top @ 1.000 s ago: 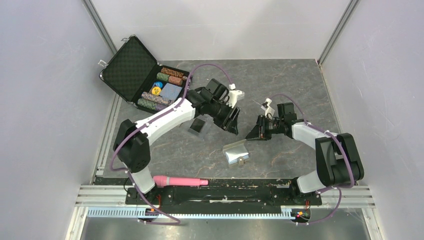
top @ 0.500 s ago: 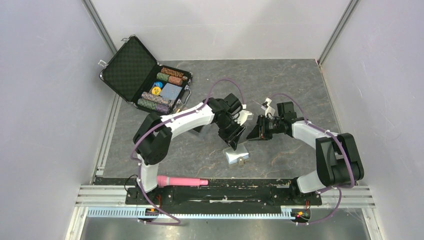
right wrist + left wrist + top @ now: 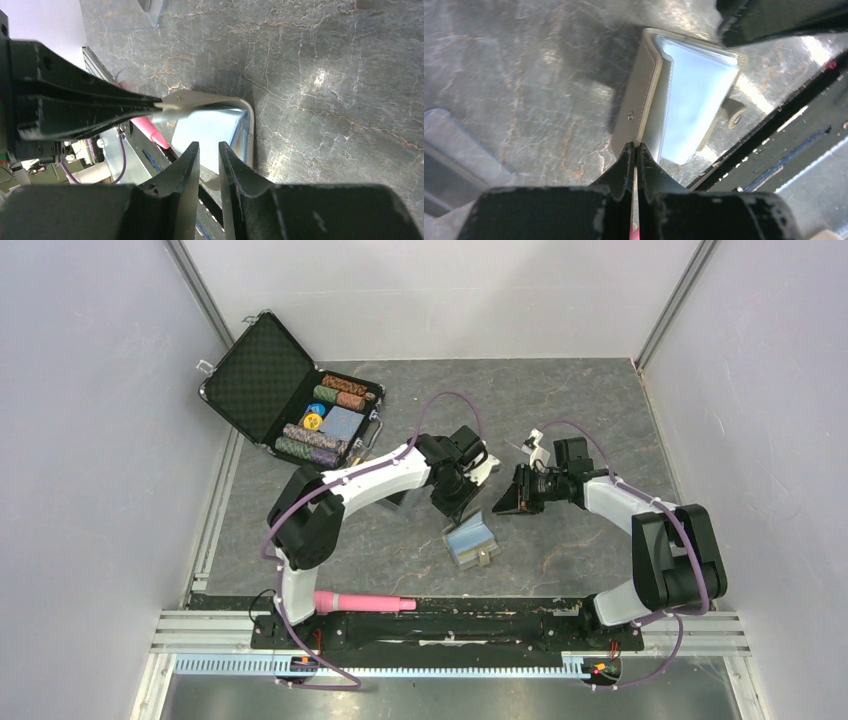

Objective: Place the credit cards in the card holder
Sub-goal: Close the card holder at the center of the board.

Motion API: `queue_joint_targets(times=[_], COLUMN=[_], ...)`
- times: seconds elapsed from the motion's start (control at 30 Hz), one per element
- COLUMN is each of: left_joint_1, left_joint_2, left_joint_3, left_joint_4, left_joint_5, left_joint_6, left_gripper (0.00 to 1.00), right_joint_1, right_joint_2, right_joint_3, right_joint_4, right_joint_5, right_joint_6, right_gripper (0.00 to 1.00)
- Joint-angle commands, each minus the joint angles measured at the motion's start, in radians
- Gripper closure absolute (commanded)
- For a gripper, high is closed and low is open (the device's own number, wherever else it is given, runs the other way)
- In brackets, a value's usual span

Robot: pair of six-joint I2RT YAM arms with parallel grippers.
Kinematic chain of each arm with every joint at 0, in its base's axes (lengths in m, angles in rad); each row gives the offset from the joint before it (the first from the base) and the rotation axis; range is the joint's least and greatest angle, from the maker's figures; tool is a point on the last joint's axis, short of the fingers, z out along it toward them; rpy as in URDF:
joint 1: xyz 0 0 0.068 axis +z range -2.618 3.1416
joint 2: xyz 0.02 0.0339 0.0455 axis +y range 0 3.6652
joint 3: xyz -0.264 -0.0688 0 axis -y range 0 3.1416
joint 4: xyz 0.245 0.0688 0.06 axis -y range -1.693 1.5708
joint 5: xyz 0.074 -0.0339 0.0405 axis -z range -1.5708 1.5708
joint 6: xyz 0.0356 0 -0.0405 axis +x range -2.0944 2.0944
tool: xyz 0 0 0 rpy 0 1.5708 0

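Note:
The taupe card holder (image 3: 472, 540) lies open near the table's middle front, its light blue inside (image 3: 694, 95) facing up. My left gripper (image 3: 462, 512) is shut on the edge of its upper flap (image 3: 200, 97), holding that flap raised; the jaws (image 3: 634, 148) are pressed together on the thin taupe edge. Just right of the holder, my right gripper (image 3: 503, 505) hovers with a narrow gap and nothing between its fingers (image 3: 207, 147). One dark credit card (image 3: 397, 499) lies partly under the left arm; its pale clear edge (image 3: 135, 17) shows.
An open black case of poker chips (image 3: 290, 405) sits at the back left. A pink marker (image 3: 360, 601) lies on the black front rail by the left arm's base. Grey walls close in both sides.
The left arm came down to the card holder and shut on its flap. The holder now stands open with its blue inside showing. The right arm barely moved.

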Motion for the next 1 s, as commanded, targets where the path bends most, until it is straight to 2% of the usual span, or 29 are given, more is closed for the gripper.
queue_joint_targets(times=[0.0,0.3,0.4,0.53,0.63,0.73,0.83,0.97], left_joint_1=[0.017,0.019,0.019,0.019,0.018,0.018,0.019,0.019], left_joint_2=[-0.064,-0.137,-0.158,-0.129,-0.066,-0.008,0.016,0.036], left_joint_3=[-0.003,-0.054,-0.068,-0.069,-0.056,-0.039,-0.034,-0.030], left_joint_4=[-0.006,-0.012,-0.008,0.021,0.037,0.030,0.031,0.044], left_joint_5=[-0.157,-0.370,-0.395,-0.272,-0.105,-0.019,0.017,0.081], left_joint_6=[-0.110,-0.234,-0.257,-0.246,-0.228,-0.217,-0.210,-0.192], left_gripper=[0.98,0.98,0.98,0.97,0.81,0.70,0.64,0.61], right_joint_1=[0.016,0.084,0.107,0.132,0.141,0.146,0.147,0.148], right_joint_2=[0.012,0.037,0.043,0.056,0.067,0.080,0.105,0.115], right_joint_3=[0.040,0.065,0.072,0.067,0.065,0.070,0.070,0.030], right_joint_4=[0.006,0.022,0.025,0.040,0.055,0.079,0.111,0.241], right_joint_5=[-0.011,0.011,0.023,0.040,0.060,0.079,0.078,0.057], right_joint_6=[-0.019,-0.006,-0.004,0.001,0.009,0.008,0.013,0.082], right_gripper=[0.77,0.76,0.75,0.73,0.71,0.65,0.59,0.53])
